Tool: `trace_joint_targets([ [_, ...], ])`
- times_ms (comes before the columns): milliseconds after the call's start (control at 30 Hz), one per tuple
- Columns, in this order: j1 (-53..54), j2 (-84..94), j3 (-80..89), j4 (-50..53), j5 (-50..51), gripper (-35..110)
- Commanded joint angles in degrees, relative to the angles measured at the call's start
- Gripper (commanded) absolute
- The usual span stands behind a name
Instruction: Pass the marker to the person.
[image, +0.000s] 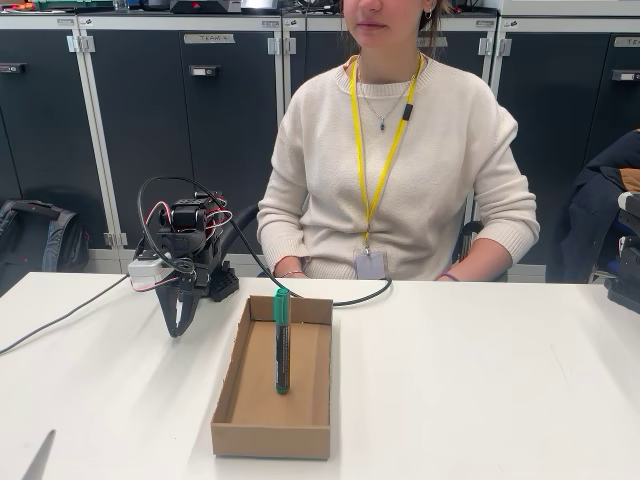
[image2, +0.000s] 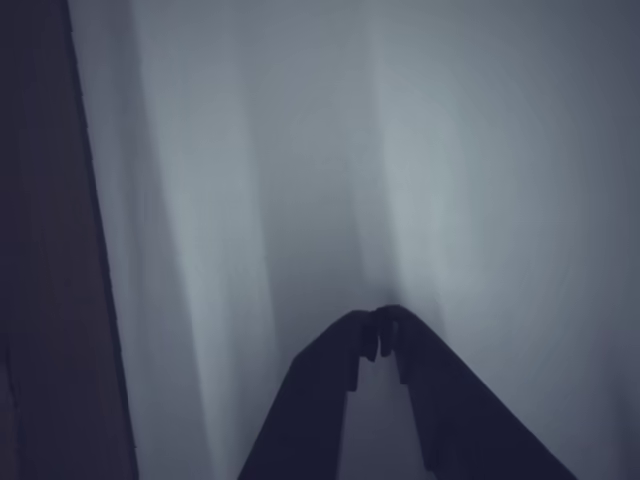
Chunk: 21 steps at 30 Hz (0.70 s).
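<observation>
The marker stands upright inside an open cardboard box on the white table in the fixed view; its green cap is on top and the dark barrel goes straight down to the box floor, a little right of the box's middle line; nothing grips it.

Left of the box and apart from it, the gripper hangs tip-down just above the table, its black fingers drawn together and holding nothing; in the wrist view the gripper shows its two dark tips meeting with only a thin slit between them, over a pale blurred surface; a dark band runs down the left edge of that view.

Cables loop over the arm, and one runs right along the table's far edge.

The person sits behind the far edge of the table, right of the arm, in a cream sweater with a yellow lanyard and badge; dark cabinets stand behind.
</observation>
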Motion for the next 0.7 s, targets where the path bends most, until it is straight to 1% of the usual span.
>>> trace_joint_targets([
  [0, -0.2, -0.8, 0.2, -5.0, -6.5, 1],
  [233, -3.0, -4.5, -6.6, -7.9, -19.7, 3],
  [400, -5.4, -10.4, -13.3, -7.4, -23.1, 3],
  [667, -8.3, -12.7, -21.9, -6.9, -26.6, 4],
])
